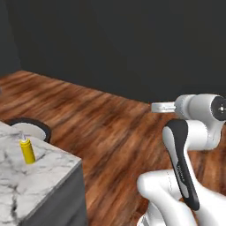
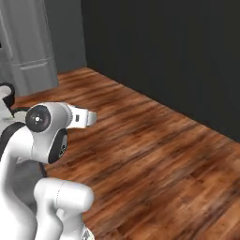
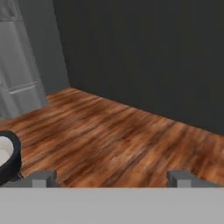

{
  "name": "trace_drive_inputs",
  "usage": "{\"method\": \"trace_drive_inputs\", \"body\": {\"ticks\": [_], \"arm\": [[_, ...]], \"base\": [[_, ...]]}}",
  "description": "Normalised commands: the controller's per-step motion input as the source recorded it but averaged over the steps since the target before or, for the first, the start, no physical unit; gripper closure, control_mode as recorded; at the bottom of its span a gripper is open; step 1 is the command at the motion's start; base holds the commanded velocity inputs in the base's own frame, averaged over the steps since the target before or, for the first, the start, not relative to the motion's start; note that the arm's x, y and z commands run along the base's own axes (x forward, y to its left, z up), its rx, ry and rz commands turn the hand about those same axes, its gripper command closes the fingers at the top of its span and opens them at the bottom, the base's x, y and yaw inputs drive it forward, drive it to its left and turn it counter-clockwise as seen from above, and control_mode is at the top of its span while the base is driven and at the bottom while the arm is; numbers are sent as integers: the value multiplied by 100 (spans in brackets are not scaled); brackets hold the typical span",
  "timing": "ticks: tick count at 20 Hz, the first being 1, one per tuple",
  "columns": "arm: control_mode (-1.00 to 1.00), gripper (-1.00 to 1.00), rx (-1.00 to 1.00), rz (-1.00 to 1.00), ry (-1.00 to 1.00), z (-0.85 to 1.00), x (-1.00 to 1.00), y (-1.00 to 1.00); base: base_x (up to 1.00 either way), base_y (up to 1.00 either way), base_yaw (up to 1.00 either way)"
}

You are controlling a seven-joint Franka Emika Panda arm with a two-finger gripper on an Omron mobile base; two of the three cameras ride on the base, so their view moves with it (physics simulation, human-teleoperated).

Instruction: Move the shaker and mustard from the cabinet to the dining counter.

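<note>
One yellow mustard bottle (image 1: pixel 27 151) stands upright on the dining counter (image 1: pixel 48 176).
The marble-topped island sits at the left base view's lower left — a round dark stool (image 1: pixel 31 127) just beyond its corner; the gripper (image 3: pixel 111 178) hangs empty over the wooden floor (image 3: pixel 118 140), fingertips (image 3: pixel 43 178) spread wide.

Bench (image 1: pixel 48 170): island with a white, grey-veined marble top and plain dark grey sides, at the lower left of the left base view. On it: one yellow squeeze bottle of mustard (image 1: pixel 27 151) with a pale nozzle, upright, near the far edge.

Floor (image 1: pixel 114 128): brown wood-grain planks. On it: one round stool (image 1: pixel 30 127) with a dark rim and pale seat, just beyond the bench's far edge.
</note>
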Motion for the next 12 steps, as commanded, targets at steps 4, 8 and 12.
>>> {"method": "trace_drive_inputs", "body": {"ticks": [4, 8, 12], "arm": [[100, -100, 0, 0, 0, 0, 0, 0], [100, -100, 0, 0, 0, 0, 0, 0], [100, -100, 0, 0, 0, 0, 0, 0]], "base": [[0, -28, -90], [0, -26, -89], [0, -27, -88]]}}
